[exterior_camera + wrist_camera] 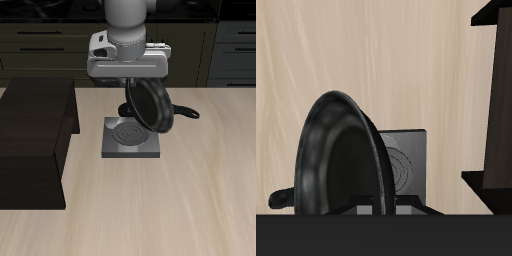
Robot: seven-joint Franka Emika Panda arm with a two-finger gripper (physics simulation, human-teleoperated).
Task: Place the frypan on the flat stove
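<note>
Two-finger gripper [140,88] clamps the round black frypan [150,108], tilted steeply on edge, only partly above the small grey flat stove [131,138], handle trailing sideways

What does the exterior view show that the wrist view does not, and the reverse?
Only the exterior view shows the robot arm, the tool's body and the cabinets behind the table. Only the wrist view shows the frypan's smooth dark inside close up. Both show the frypan tilted steeply in the air over the flat stove, its coil ring, the wooden table and the dark brown box.
</note>
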